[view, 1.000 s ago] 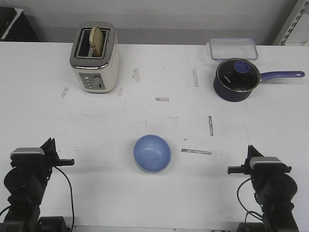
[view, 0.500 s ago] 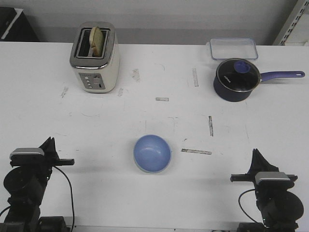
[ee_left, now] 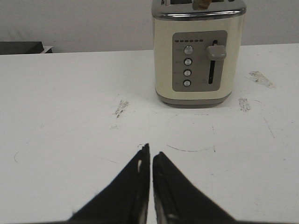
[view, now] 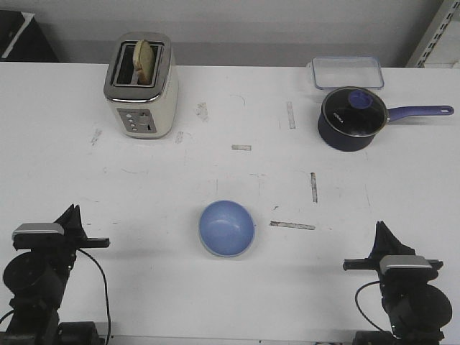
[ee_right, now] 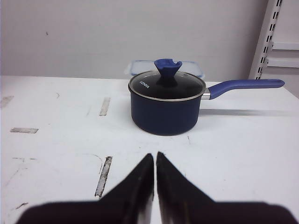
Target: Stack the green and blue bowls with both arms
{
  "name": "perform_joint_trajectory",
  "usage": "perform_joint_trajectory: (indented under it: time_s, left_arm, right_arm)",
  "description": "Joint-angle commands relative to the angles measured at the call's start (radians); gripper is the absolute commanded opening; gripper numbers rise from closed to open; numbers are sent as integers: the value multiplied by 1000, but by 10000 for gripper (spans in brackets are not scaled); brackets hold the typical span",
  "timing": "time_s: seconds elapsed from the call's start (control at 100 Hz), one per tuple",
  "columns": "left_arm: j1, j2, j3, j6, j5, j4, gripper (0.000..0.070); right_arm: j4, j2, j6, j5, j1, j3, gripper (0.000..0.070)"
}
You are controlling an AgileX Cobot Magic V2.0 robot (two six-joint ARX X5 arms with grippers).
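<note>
**Non-task items on the white table**

White tabletop (view: pixel 402 187), scuffed, with short grey tape strips and marks. Landmark: cream-and-chrome two-slot toaster (view: pixel 141 86), far-left area, upright, a slice of bread (view: pixel 144 59) sticking out of one slot; control panel with a lever and round buttons faces the near side. Well right of the toaster: dark blue saucepan (view: pixel 349 122) with glass lid and blue knob, long blue handle pointing away from the toaster. Clear rectangular plastic container (view: pixel 346 72) just behind the saucepan.

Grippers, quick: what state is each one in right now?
Left gripper: closed, holding nothing.
Right gripper: closed, holding nothing.
</note>
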Motion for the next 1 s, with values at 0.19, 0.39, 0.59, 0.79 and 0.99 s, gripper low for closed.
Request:
perform_joint_trajectory:
  time_s: [0.19, 0.39, 0.59, 0.79, 0.99]
  left_arm:
    - [-11, -99, -24, 1, 1, 27, 2]
    - [-15, -261, -206, 1, 35, 105, 2]
    - [-15, -373, -423, 1, 49, 249, 2]
    - [-15, -372, -549, 0, 51, 348, 2]
    - [-16, -372, -549, 1, 54, 349, 2]
  right_arm:
    - [10, 0, 2, 2, -1, 6, 0]
    - [10, 0, 2, 2, -1, 6, 0]
    - [10, 0, 2, 2, -1, 6, 0]
    - [10, 0, 2, 2, -1, 6, 0]
    - [10, 0, 2, 0, -1, 6, 0]
